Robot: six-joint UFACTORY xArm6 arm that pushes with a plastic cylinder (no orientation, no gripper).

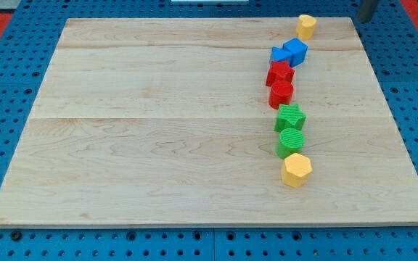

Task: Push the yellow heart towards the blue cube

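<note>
Yellow heart [306, 26] at bench [158, 109] top edge, view's top right, just above blue cube [296, 51]. Small, rigid, light, smooth plastic; should slide easily, may spin off-centre. Push its far top face, centred. Rod barely visible top right; tip in view, no hand fitted.

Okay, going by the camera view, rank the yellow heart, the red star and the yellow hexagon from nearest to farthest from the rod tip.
My tip sits at the view's top right corner.
1. yellow heart, top right edge of the board.
2. red star, mid-column, lower left.
3. yellow hexagon, bottom of the column.
</note>
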